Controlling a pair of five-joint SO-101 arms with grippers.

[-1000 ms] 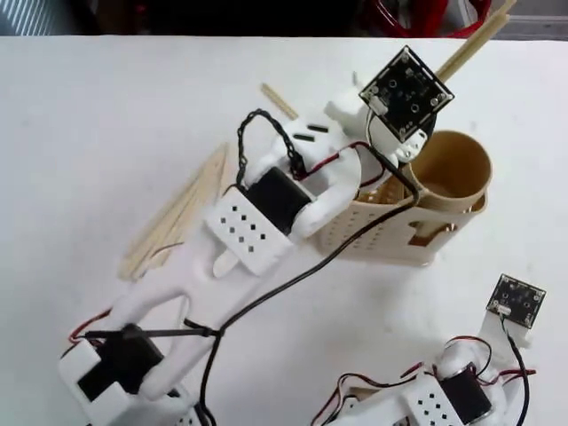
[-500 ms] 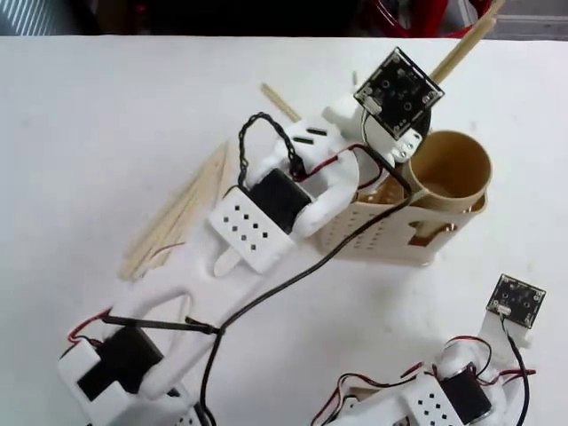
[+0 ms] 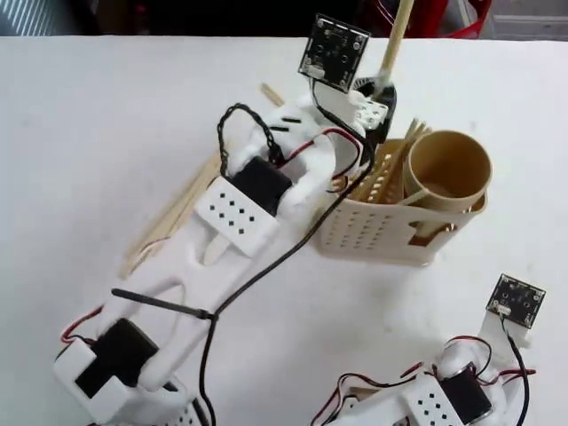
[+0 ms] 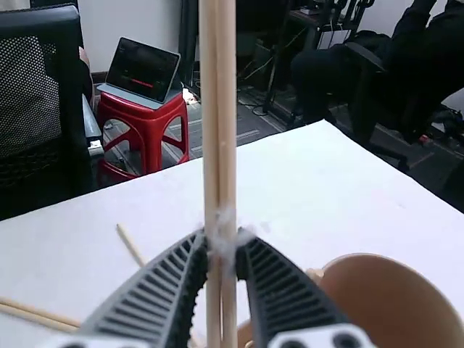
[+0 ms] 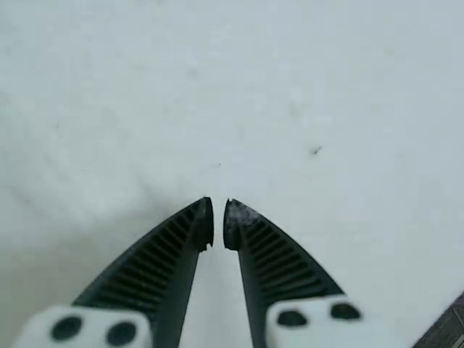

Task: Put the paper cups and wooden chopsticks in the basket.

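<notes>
Left claw pinching a chopstick pair at the basket's corner; right claw pressed together over the bench.

I read the left claw (image 4: 221, 243) as clamped on two wooden chopsticks (image 4: 217, 109), side by side and close to upright, running well past the tips. From above, that claw sits at the far left corner of the basket (image 3: 382, 235). The paper cup (image 3: 448, 164) stands in the basket's right end, with leaning chopsticks (image 3: 390, 169) in the basket just beside it. Loose chopsticks (image 3: 164, 226) lie on the bench (image 3: 89, 106) left of the arm, partly under it, and a single chopstick (image 3: 269, 91) lies near the claw. Right claw (image 5: 217, 217): tips all but touching, nothing between them, low over the white bench at the near edge, well apart from the basket.
</notes>
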